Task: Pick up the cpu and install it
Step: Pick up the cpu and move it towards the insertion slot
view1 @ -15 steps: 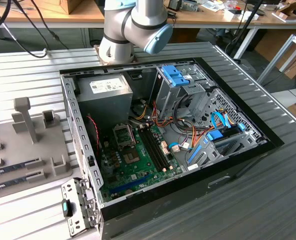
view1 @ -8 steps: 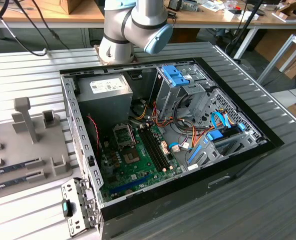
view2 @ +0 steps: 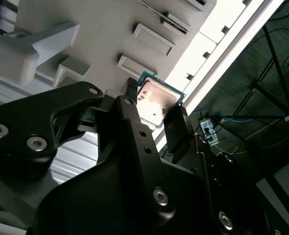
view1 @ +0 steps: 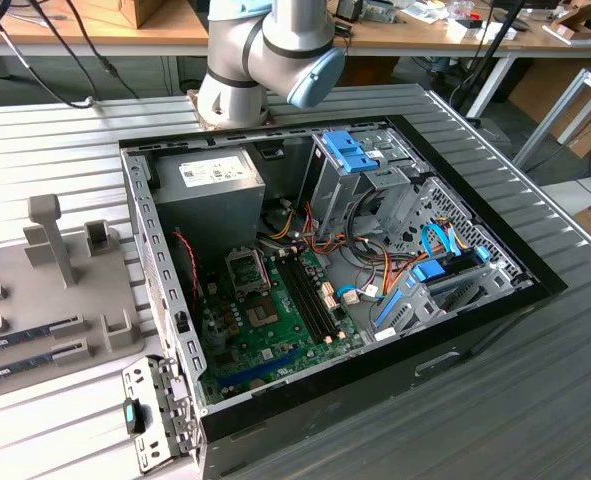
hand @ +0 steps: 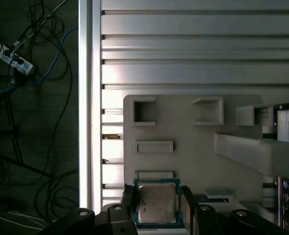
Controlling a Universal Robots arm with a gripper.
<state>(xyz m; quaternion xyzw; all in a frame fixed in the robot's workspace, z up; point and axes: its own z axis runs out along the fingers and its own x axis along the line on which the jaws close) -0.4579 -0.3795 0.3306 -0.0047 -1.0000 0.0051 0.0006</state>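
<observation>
The cpu is a small square chip with a green edge and a silver-grey metal top. It sits between the two black fingers of my gripper, which is shut on its two opposite edges. In the second wrist view the cpu shines between the same fingertips of the gripper. It hangs above the grey holder tray, near the tray's edge. The open computer case with its green motherboard and silver socket frame lies in the exterior view's middle.
The grey tray with upright holders and memory sticks lies at the exterior view's left of the case. The arm's base stands behind the case. Ribbed metal tabletop surrounds the tray; cables hang beyond the table's edge.
</observation>
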